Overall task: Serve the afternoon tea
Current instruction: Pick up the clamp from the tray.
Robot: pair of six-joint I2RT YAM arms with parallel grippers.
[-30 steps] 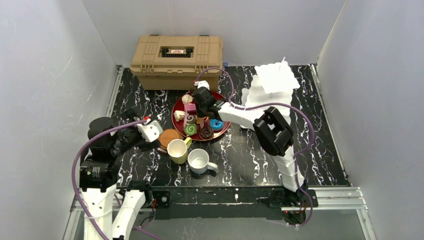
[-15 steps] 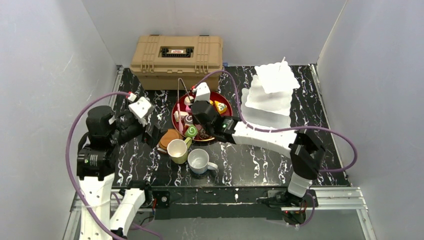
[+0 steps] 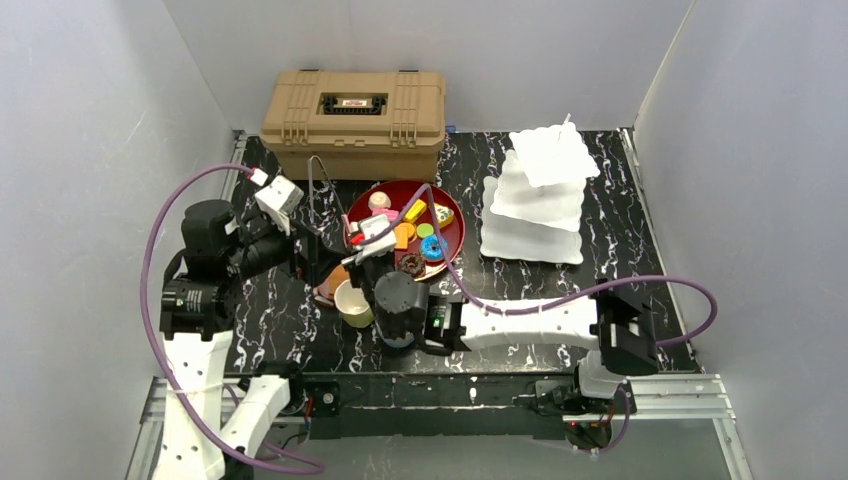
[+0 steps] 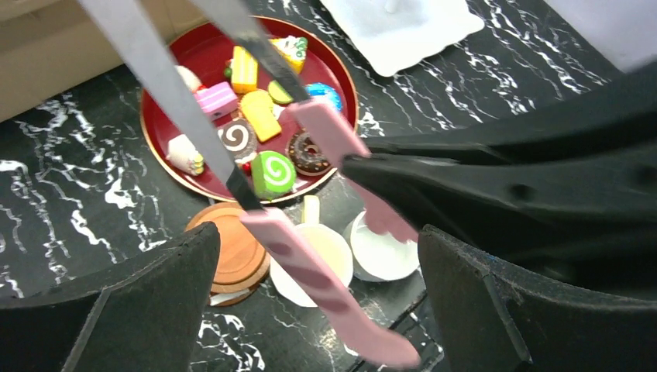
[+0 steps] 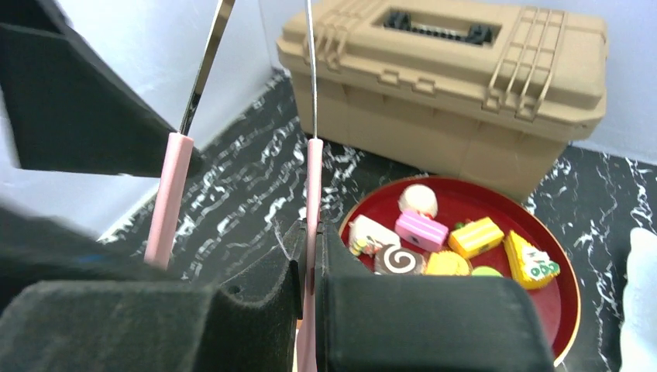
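The toolbox [image 3: 352,108] stood at the far edge of the desk [image 3: 620,290], left of centre. Just near of it lay the tray [image 3: 398,190], with the pastries [image 4: 259,115] in it. The tiered stand [image 3: 535,200] stood right of the tray. Near-left of the tray lay the stacked coasters [image 4: 232,252], with 2 mugs [image 4: 329,244] just right of them. The tongs [image 4: 310,271] hung over that corner.
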